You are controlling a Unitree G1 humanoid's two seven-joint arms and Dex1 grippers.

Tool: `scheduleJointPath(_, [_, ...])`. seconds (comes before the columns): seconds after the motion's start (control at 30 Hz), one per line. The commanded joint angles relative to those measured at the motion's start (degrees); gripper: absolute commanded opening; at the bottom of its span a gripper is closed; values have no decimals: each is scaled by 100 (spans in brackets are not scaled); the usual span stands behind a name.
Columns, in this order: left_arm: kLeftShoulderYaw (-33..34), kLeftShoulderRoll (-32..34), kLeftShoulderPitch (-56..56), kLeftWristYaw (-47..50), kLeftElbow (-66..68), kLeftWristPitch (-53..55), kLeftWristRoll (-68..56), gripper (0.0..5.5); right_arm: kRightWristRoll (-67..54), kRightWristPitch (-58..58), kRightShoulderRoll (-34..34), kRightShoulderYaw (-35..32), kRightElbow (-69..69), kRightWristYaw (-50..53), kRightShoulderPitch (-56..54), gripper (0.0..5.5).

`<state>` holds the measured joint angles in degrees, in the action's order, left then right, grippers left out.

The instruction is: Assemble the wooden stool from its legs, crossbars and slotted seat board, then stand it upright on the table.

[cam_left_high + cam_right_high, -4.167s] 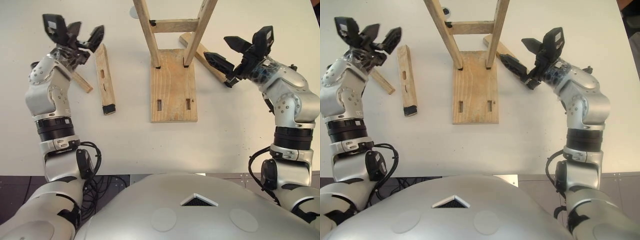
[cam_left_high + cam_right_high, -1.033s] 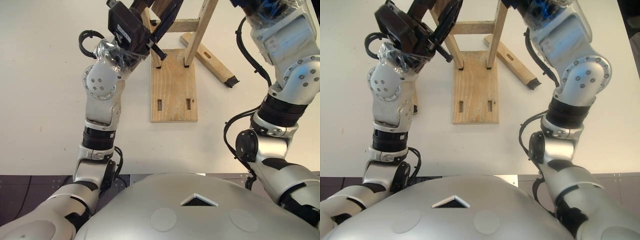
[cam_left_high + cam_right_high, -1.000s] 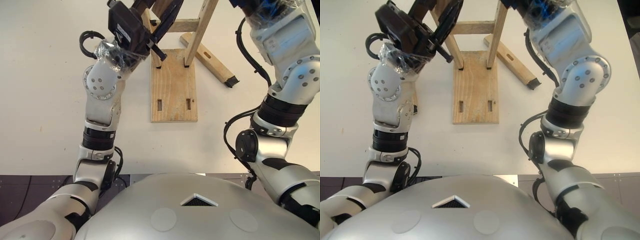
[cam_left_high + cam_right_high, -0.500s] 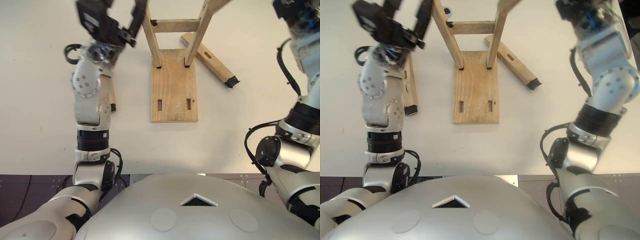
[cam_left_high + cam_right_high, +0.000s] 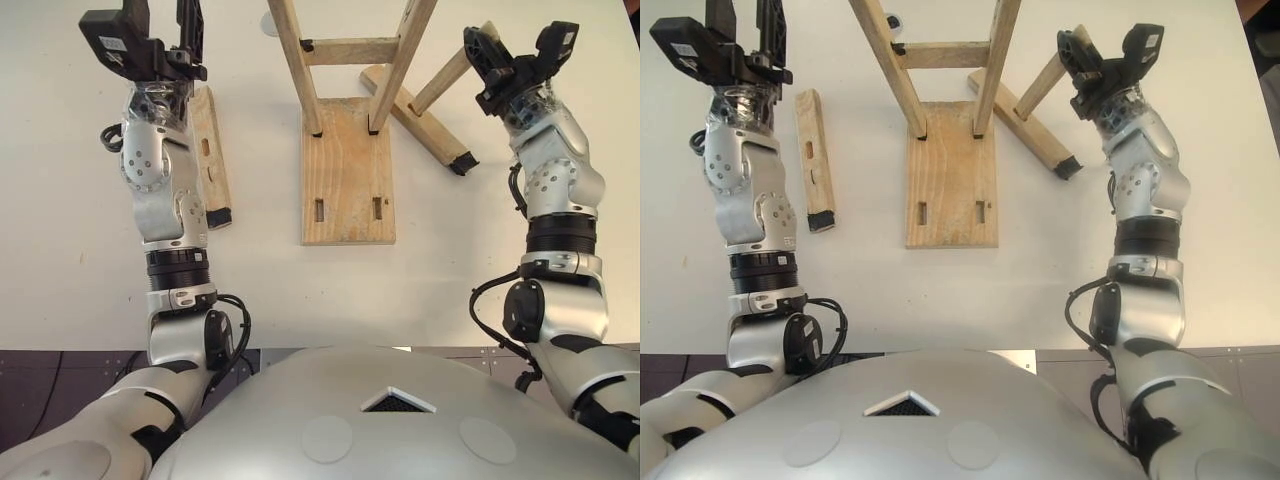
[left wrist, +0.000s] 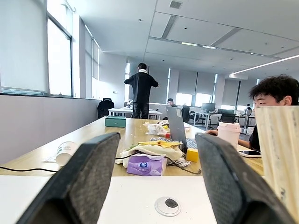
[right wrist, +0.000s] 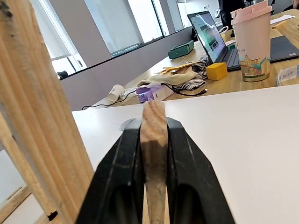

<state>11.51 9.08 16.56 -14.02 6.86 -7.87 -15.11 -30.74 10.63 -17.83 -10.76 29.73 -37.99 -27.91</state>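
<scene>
Left eye view, leg [image 5: 211, 160] near seat board [image 5: 347, 190]

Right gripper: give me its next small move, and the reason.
Probably press the crossbar down so its free end enters the loose leg lying right of the seat board. The right gripper is shut on the crossbar, whose lower end points at that leg, and two of the board's slots are unfilled.

Open office, tall windows [image 6: 58, 51] — bright daylight, long wooden desks [image 6: 135, 130], ceiling strip lights [image 6: 261, 65]
</scene>
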Motion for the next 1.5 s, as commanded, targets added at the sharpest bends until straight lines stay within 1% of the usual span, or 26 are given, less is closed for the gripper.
scheduleJointPath(0.03, [-27, 53, 111, -16, 164, -19, 65, 293, 280, -339, 109, 5, 425, -92, -200, 39])
scheduleJointPath(0.27, [-20, 44, 19, 16, 140, 11, 83, 293, 817, -677, -52, 228, 770, -425, -180, 39])
scheduleJointPath(0.57, [-51, 33, 90, 2, 230, 42, 83, 293, 1280, -844, -373, 546, 522, -843, -44, 39])
scheduleJointPath(0.7, [-40, 10, 141, 11, 273, 81, 44, 293, 1637, -878, -414, 799, 637, -791, -20, 39])
scheduleJointPath(0.87, [-19, 16, 120, 36, 288, 48, 69, 293, 2014, -877, -371, 1073, 1218, -626, -94, 39])
scheduleJointPath(1.1, [-24, 39, 124, 8, 329, 74, 68, 293, 1727, -833, -354, 822, 1205, -636, 22, 39])
scheduleJointPath(1.47, [-21, 49, 135, 3, 377, 56, 75, 293, 1696, -589, -440, 760, 883, -585, -42, 39])
scheduleJointPath(1.5, [-18, 36, 114, 10, 375, 49, 71, 293, 1667, -618, -447, 715, 847, -578, -76, 76])
